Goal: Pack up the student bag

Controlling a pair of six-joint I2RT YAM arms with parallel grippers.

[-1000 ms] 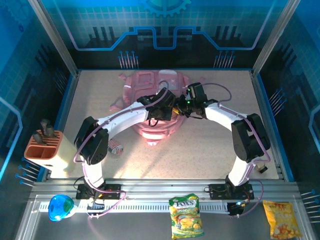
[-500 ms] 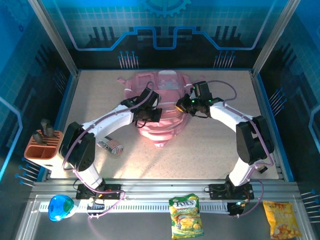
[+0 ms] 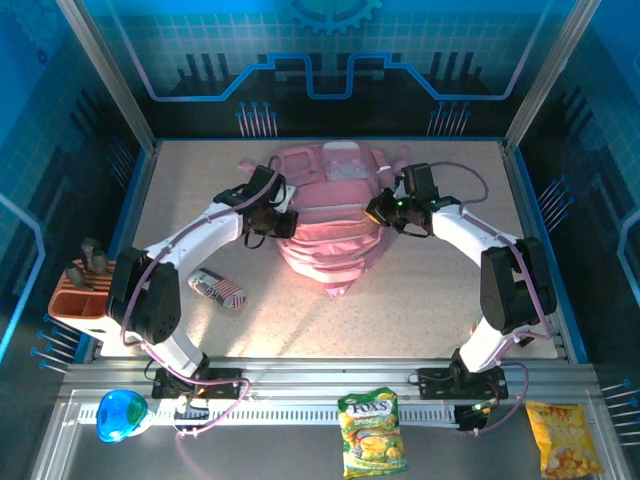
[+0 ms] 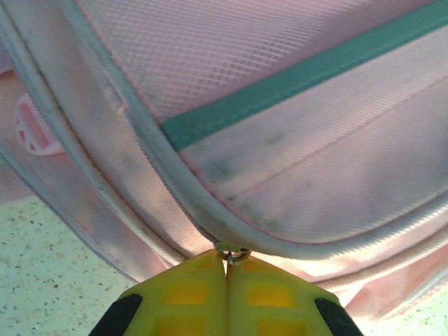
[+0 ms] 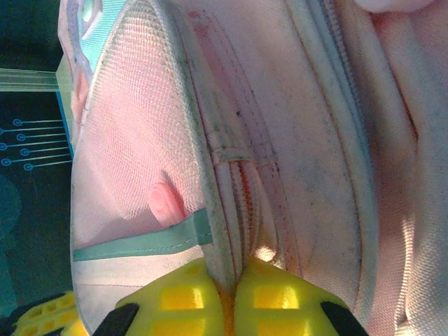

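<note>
Your left gripper [image 4: 227,264] is pressing its yellow fingertips [image 4: 189,290] flat together, and a small metal ring [image 4: 232,253] is sitting pinched at their very tips, right against the pale piping of the student bag [image 4: 315,140]. It is looking like a zip puller, though the zip itself is lying hidden under that piping. Your right gripper [image 5: 229,271] is closing just as narrowly on a piped seam [image 5: 210,182] on the bag's other side, with the mesh side pocket to one side of the seam and a zip line to the other.

From above, the two grippers are flanking the bag [image 3: 330,215], the left one [image 3: 268,215] on its left flank and the right one [image 3: 386,210] on its right. The bag is lying flat toward the far middle of the table [image 3: 420,300], pockets up. A striped pouch [image 3: 218,290] is waiting near the left arm, and two snack packets [image 3: 372,432] are lying down by the bases.

You are most likely working at opening a compartment; nothing seems packed yet. Next you will be needing a steady pull on the ring along the zip's curve, with the right side anchoring the fabric so the bag is not sliding after it.
</note>
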